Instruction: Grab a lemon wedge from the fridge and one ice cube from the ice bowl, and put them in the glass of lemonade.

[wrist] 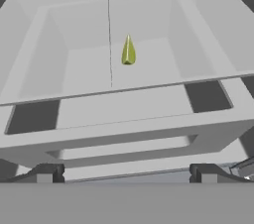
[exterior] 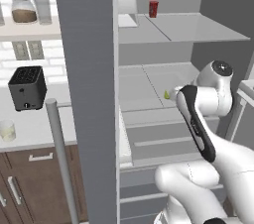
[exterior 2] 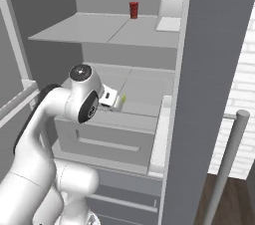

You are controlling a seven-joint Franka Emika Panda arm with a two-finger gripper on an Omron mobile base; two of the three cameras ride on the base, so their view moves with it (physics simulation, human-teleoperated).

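With the jaws (wrist: 126, 173) spread wide and empty, the one lemon wedge (wrist: 128, 50) stands ahead of them and midway between the two fingertips (wrist: 44, 172) on the fridge shelf (wrist: 163, 64), and its thin upright form could tip or skid backward if a fingertip clips it before closing.

There is one lemon wedge (wrist: 128, 51) on the fridge (exterior: 89, 94) shelf. There is one small red cup (exterior: 154, 8) on the shelf above it, and one white box (exterior: 127, 6) beside it. Outside the fridge, there is one black toaster (exterior: 28, 87) on the surface (exterior: 34, 124), one jar (exterior: 24, 9) with brown stuff inside, and one glass of lemonade (exterior: 7, 131).
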